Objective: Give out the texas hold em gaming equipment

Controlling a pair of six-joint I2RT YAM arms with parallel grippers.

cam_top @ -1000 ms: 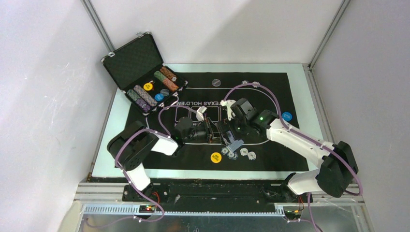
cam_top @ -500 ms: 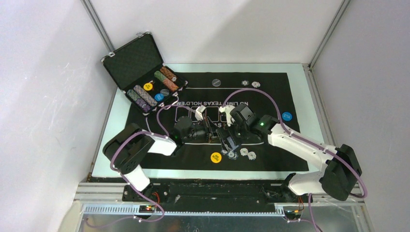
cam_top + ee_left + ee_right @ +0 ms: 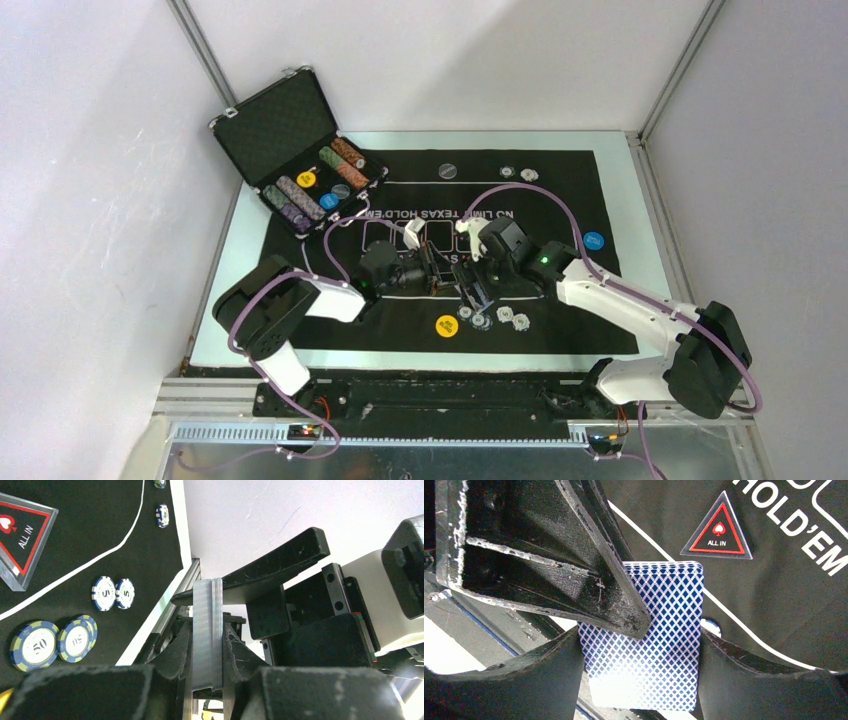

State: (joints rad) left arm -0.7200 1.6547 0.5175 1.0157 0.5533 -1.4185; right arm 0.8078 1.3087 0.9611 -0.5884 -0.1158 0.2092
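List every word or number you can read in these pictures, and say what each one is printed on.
"ALL IN": on the red-black triangle marker.
"NO LIMIT TEXAS HOLD'EM": white letters on the black mat, partly covered by the arms.
"50": on two blue-rimmed chips.
"5": on two small white chips.
Yellow disc and blue disc: print too small to read.

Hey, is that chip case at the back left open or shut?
Open: the lid of the case stands tipped back, and rows of chips show inside it from above.
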